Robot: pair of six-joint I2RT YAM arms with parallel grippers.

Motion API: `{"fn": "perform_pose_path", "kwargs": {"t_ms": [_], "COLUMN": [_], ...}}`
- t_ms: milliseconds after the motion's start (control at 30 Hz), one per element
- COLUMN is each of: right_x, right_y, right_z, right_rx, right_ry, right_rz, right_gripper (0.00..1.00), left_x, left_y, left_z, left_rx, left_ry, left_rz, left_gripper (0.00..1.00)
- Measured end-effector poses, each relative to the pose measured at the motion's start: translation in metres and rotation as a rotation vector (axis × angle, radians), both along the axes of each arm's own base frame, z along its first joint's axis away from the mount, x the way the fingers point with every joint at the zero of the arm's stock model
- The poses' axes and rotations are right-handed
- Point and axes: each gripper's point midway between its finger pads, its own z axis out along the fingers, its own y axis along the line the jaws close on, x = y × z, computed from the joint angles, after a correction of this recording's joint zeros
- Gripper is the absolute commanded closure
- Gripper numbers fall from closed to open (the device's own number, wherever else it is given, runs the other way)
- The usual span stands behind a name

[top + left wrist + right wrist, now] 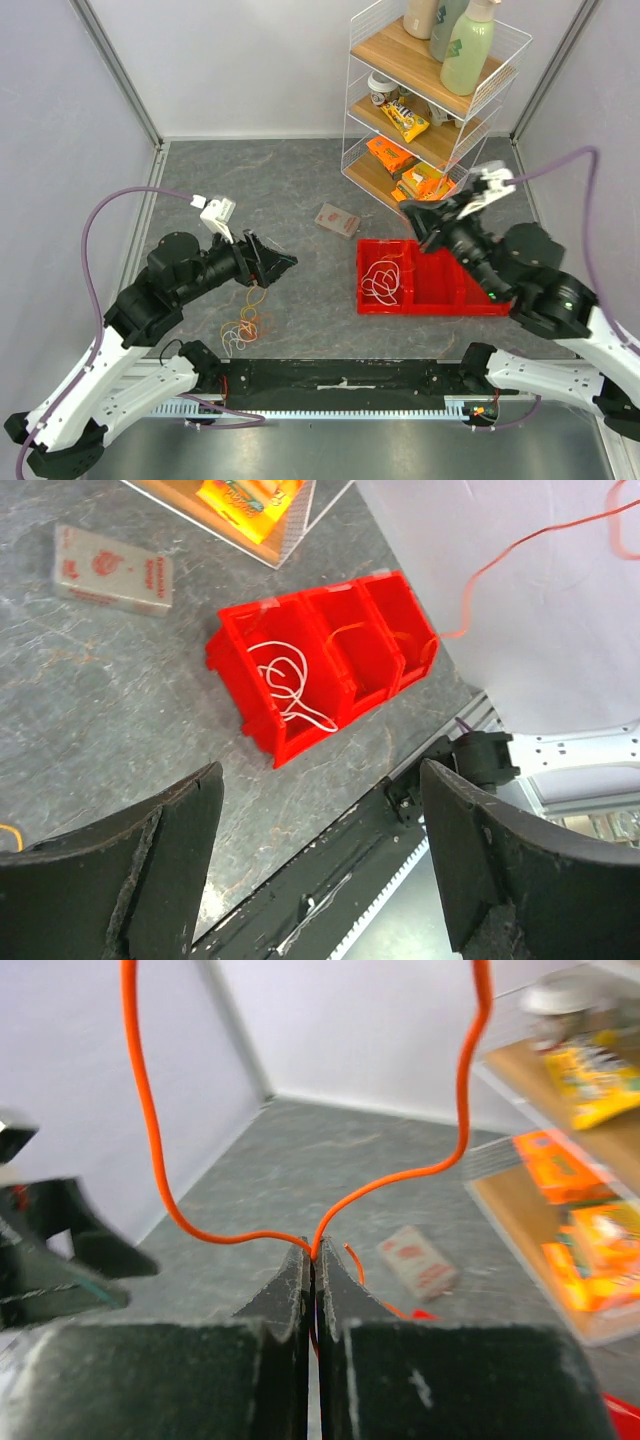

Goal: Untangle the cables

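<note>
Hidden or unclear: in the right wrist view the orange cable [150, 1160] runs off the top edge on both sides, so its loop is cut off. In the top view this held strand is too thin to be made out. The right end of the red bin [430, 309] is covered there by the right arm. The strands in the loose tangle of cables [243, 325] are barely told apart; only orange and pale ones are made out.

Right gripper [313, 1252]: the jaws are pressed together and the orange cable is pinched at the very tips, with both runs rising from the pinch. The gripper is held over the far edge of the red bin.

Left gripper [320, 865]: the jaws are spread wide and the red bin is seen through the gap. The tangle of cables is left on the table well to the left of the red bin, apart from the left gripper and nearer the arm bases than it.

Containers: the red bin is split into three compartments. A white cable [285, 685] is coiled in the end one, the leftmost in the top view. Thin orange strands are faintly seen in the other two. A flat packet [337, 219] is laid on the table just beyond the bin's far left corner. A wire shelf rack [352, 120] is stood behind the bin, loaded with snack packs and bottles.
</note>
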Motion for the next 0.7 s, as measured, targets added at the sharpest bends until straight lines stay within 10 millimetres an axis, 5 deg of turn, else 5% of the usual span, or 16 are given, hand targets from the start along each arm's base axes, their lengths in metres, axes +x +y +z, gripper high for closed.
{"fn": "perform_pose_path", "kwargs": {"t_ms": [133,267,333,600,700], "right_x": [0.007,0.018,0.023,0.037,0.03], "right_y": [-0.051,-0.086,-0.091,-0.104,-0.112], "right_z": [0.017,-0.004,-0.033,-0.206,-0.231], "right_rx": [-0.028,-0.093,-0.152,-0.441,-0.414], "right_ry": [-0.015,0.019,0.052,0.317,0.386], "right_rz": [-0.199,-0.388,-0.445,-0.554,-0.565], "right_gripper": [1.0,1.0,1.0,1.0,1.0], "left_x": [0.0,0.0,0.001,0.001,0.0], "left_y": [0.007,0.008,0.008,0.005,0.005], "left_z": [-0.011,-0.011,-0.012,-0.022,-0.025], "left_rx": [0.019,0.02,0.024,0.038,0.041], "left_ry": [0.01,0.009,0.011,0.032,0.038], "left_rz": [0.029,0.036,0.038,0.028,0.02], "left_gripper": [0.15,0.16,0.16,0.17,0.17]}}
